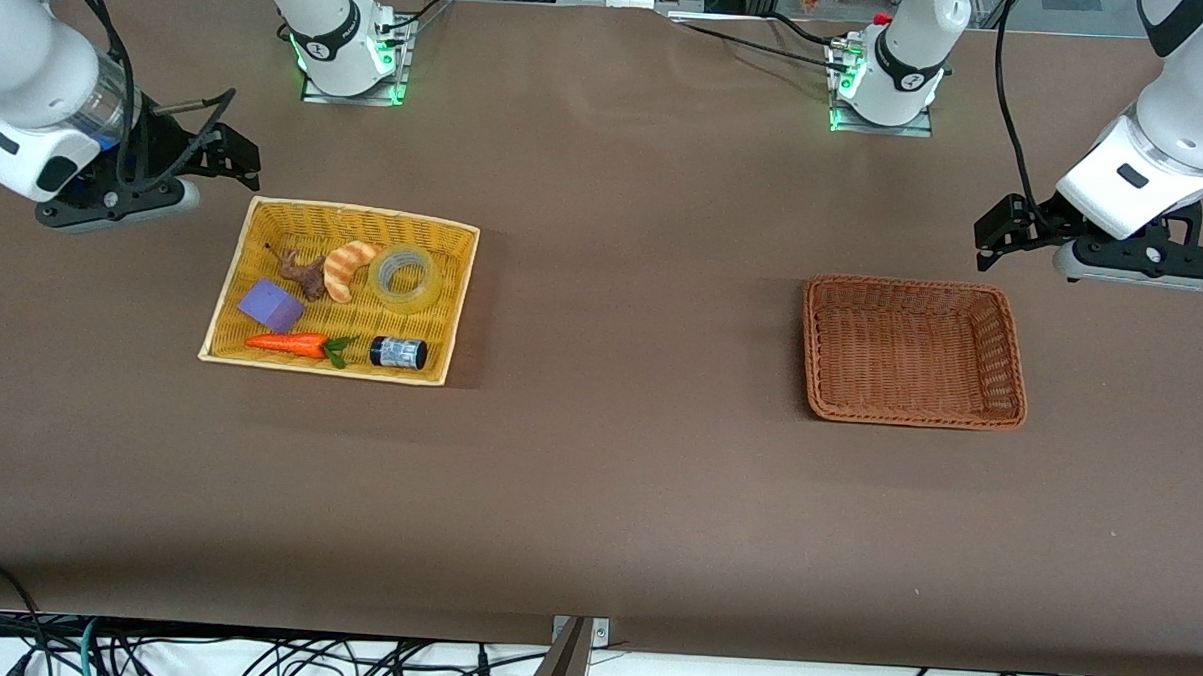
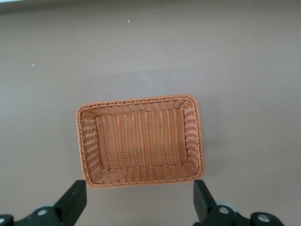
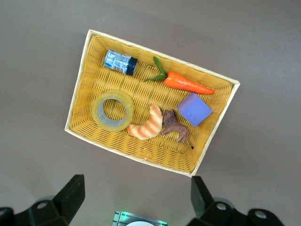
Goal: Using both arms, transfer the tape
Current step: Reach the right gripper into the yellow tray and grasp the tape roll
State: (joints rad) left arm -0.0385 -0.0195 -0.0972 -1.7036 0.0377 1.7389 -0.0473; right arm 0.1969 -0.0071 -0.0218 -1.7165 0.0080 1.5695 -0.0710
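We have not started: the tape lies in the yellow basket, beside the croissant. Our right gripper hangs open above the bench near that basket; our left gripper waits open near the brown basket. Next, the right must descend onto the tape.

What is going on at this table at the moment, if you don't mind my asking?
Nothing is being handled yet. The translucent yellowish roll of tape lies in the yellow woven basket toward the right arm's end of the table, beside a striped croissant-shaped toy. The brown wicker basket toward the left arm's end has nothing in it. The right hand hangs open near the yellow basket, and the left hand hangs open near the brown one, neither holding anything.
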